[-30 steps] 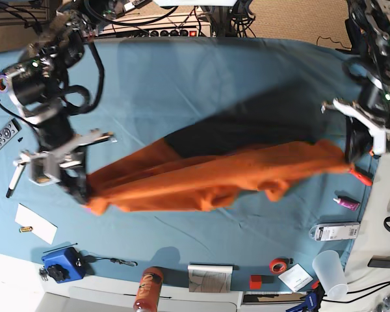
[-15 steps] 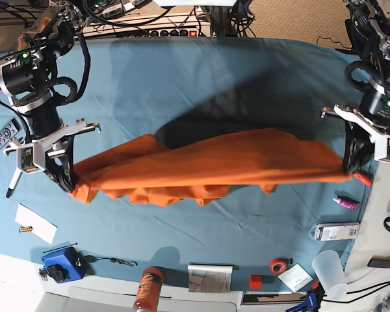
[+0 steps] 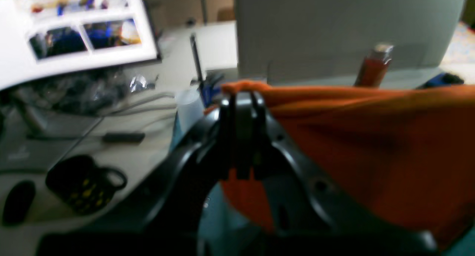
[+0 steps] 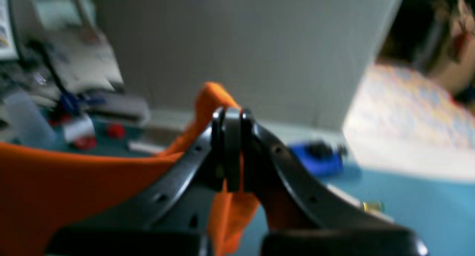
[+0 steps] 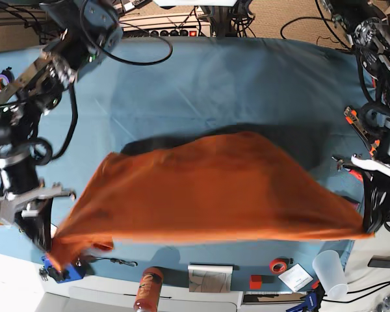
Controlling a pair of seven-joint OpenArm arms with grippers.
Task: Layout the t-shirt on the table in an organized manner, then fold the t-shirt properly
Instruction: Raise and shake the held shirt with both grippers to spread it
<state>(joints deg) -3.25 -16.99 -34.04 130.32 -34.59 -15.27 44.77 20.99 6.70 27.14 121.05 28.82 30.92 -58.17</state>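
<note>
The orange t-shirt (image 5: 208,192) hangs stretched wide above the teal table (image 5: 214,84), billowing between my two grippers near the front edge. My right gripper (image 5: 47,244), at the left of the base view, is shut on one corner of the shirt; the right wrist view shows its jaws (image 4: 227,118) pinched on orange cloth (image 4: 55,181). My left gripper (image 5: 366,225), at the right of the base view, is shut on the opposite corner. In the left wrist view its jaws (image 3: 241,100) clamp the cloth (image 3: 371,137).
Along the front edge stand a clear plastic cup (image 5: 329,273), a red tape roll (image 5: 278,264), a booklet (image 5: 210,277), an orange bottle (image 5: 148,289) and a blue device (image 5: 60,270). A dark mug (image 3: 83,183) sits on the side desk. Cables and a power strip (image 5: 172,31) lie behind the table.
Both arms have drawn toward the table's front edge. The shirt, bunched in a narrow band before, now spreads into a wide sheet lifted over the table.
</note>
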